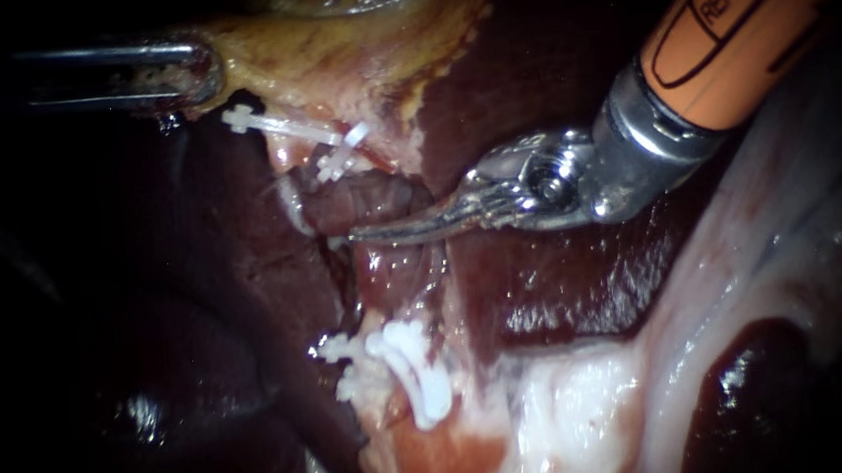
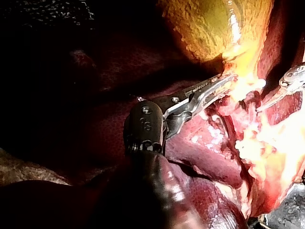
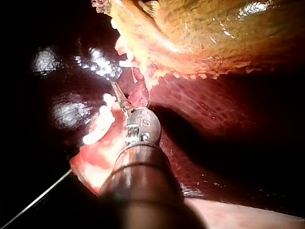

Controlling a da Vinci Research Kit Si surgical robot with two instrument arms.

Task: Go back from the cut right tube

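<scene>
My right instrument [image 1: 366,234] comes in from the upper right on an orange shaft. Its curved blades lie together, shut and holding nothing. Their tip sits just below a reddish cut stub of tube [image 1: 368,199]. White clips [image 1: 339,151] sit above that stub, and more white clips [image 1: 406,368] sit on the lower part. My left instrument [image 1: 198,73] at the upper left is shut on the yellowish edge of the gallbladder [image 1: 326,53], which it holds taut. The left wrist view shows those jaws [image 2: 224,85] biting the yellow tissue. The right wrist view shows the thin shut tip [image 3: 116,91].
Dark red liver [image 1: 545,287] lies under and behind my right instrument. Pale fatty tissue [image 1: 595,403] fills the lower right. A deep dark cleft runs down the left of the clips. In the left wrist view my right instrument [image 2: 286,90] appears beside the raw bed.
</scene>
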